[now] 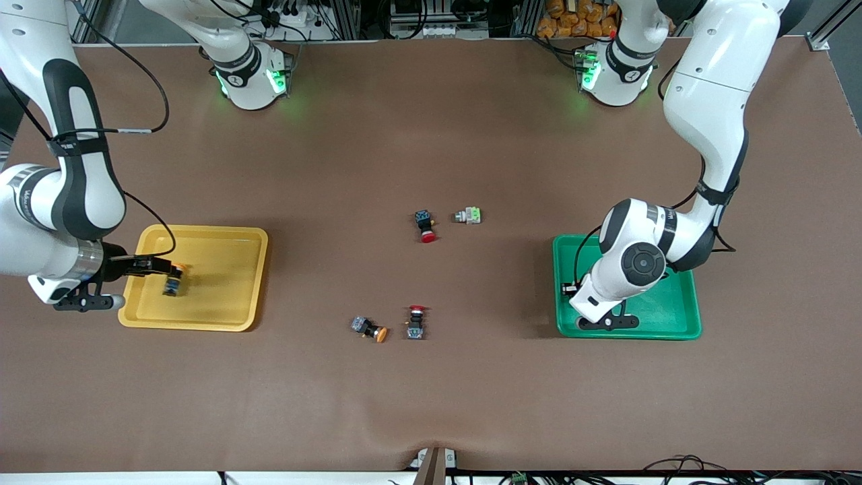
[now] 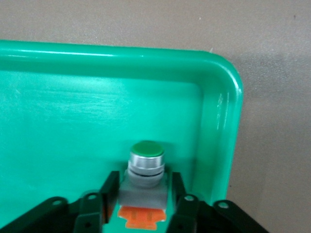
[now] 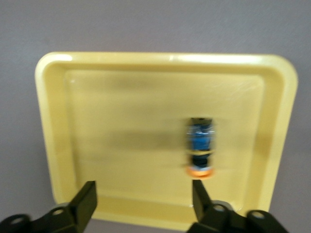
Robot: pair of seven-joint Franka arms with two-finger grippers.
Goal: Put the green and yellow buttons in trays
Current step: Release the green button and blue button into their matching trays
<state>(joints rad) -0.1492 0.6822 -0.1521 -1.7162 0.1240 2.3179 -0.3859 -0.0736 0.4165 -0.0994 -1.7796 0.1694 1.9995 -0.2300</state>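
both grippers (image 3: 143,199) (image 2: 143,201) point downward, jaws parted.

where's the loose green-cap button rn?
On the table mid-scene: the green-cap button lies beside a red-cap switch, toward the left arm's end from it, outside the green tray.

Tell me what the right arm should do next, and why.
Probably lift the right gripper clear of the yellow tray: its fingers stand open and a yellow-capped button lies in the tray below. A second yellow button waits on the table. The left gripper is in the green tray at a green-capped button.
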